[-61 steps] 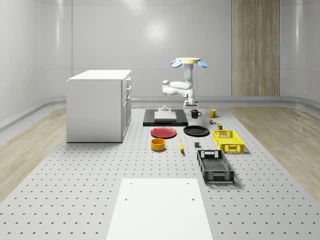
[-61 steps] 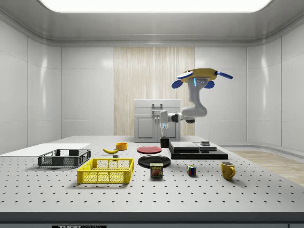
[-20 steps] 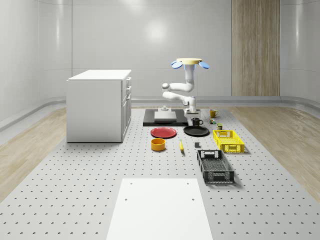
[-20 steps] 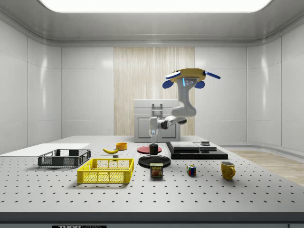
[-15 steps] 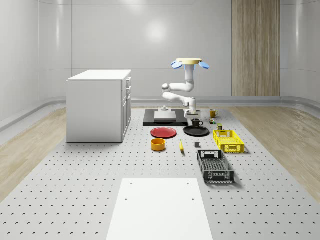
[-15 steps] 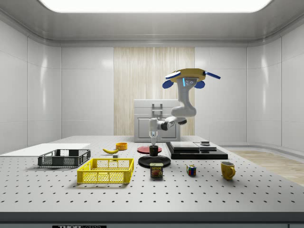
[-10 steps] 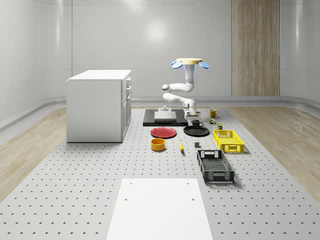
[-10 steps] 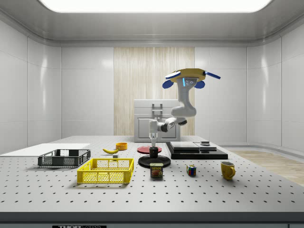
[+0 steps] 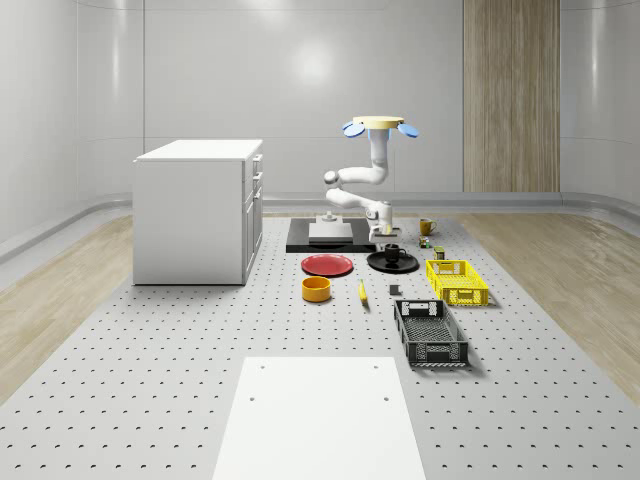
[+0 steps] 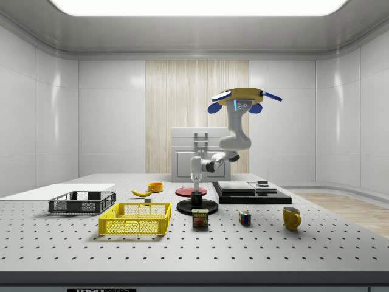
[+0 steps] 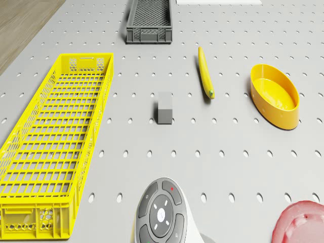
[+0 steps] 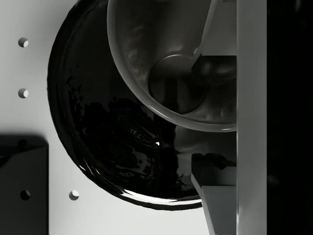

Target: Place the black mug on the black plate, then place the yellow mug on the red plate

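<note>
**Black mug down on the black plate**

Since three seconds ago the black mug (image 9: 391, 250) has travelled from beside the dark platform down onto the black plate (image 9: 404, 266), where it sits upright. My gripper (image 10: 196, 190) stands straight above it, fingers open and clear of its rim, one finger (image 12: 221, 208) beside the mug wall. My drone (image 10: 245, 97) hovers above the dark platform (image 10: 252, 196). Well apart, the yellow mug (image 10: 291, 218) stands on the table (image 10: 255, 246); the red plate (image 9: 327, 265) lies just beside the black one.
</note>
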`<state>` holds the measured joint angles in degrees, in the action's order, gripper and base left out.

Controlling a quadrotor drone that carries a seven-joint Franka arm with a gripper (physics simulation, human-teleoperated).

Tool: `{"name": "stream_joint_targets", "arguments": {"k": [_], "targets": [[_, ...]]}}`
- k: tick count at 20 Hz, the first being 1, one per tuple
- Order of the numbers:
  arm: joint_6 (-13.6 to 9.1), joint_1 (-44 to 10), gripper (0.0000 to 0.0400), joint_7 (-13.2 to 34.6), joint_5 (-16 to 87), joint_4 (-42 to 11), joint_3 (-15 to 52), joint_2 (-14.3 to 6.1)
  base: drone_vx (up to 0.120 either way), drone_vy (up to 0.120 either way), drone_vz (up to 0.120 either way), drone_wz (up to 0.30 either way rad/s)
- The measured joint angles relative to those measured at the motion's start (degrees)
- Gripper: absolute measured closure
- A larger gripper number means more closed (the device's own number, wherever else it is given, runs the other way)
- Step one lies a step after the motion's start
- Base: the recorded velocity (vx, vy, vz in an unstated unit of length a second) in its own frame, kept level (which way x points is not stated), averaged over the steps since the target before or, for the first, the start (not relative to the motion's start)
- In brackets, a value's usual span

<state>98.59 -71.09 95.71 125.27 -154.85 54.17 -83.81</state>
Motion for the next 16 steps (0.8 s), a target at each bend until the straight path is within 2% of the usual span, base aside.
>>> {"name": "stream_joint_targets", "arguments": {"k": [3, 6, 9, 16], "targets": [[-0.8, 0.5, 0.0067, -0.2, -0.6, -0.6, 0.7, 0.2, 0.0, 0.0, 0.0, 0.0], [-1.9, 1.2, 0.0032, -0.3, -1.8, -1.7, 2.2, 0.2, 0.0, 0.0, 0.0, 0.0], [-2.8, 1.8, 0.0015, -0.4, -2.9, -2.6, 3.4, 0.3, 0.0, 0.0, 0.0, 0.0], [-4.2, 2.6, 0.0003, -0.6, -4.4, -3.7, 5.2, 0.5, 0.0, 0.0, 0.114, 0.0]]}}
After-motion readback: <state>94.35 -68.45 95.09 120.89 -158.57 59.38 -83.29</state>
